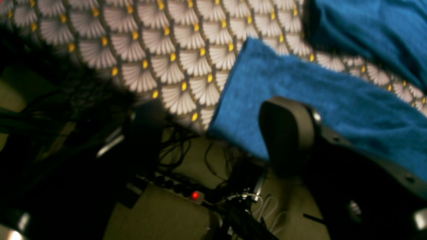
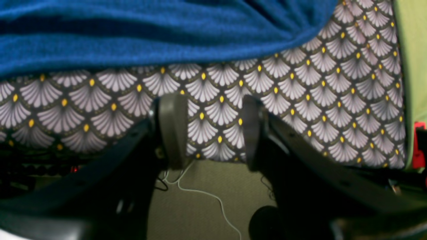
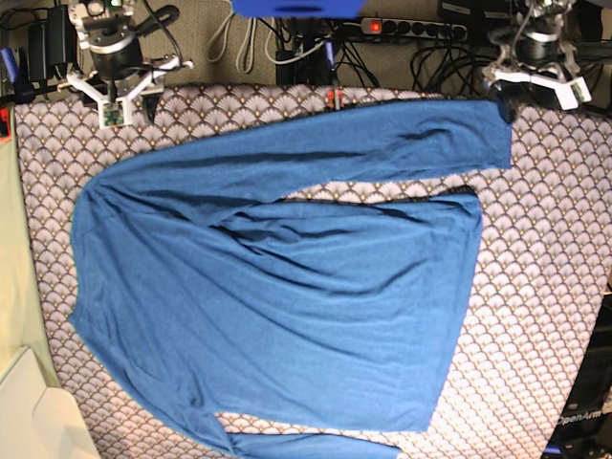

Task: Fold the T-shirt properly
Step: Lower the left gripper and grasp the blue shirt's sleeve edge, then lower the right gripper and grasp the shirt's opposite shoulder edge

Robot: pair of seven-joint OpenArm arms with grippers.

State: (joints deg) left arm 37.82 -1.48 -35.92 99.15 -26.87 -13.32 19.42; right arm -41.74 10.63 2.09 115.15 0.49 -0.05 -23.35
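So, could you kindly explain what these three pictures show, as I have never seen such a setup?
It is a two-armed robot at a table. The base view looks straight down: a plain royal-blue long-sleeved T-shirt lies spread flat on a fan-patterned tablecloth. The other two pictures come from cameras on the wrists. The left gripper hovers at a sleeve cuff, jaws open; the right gripper stands open over bare cloth near the shirt's edge. Neither holds anything.
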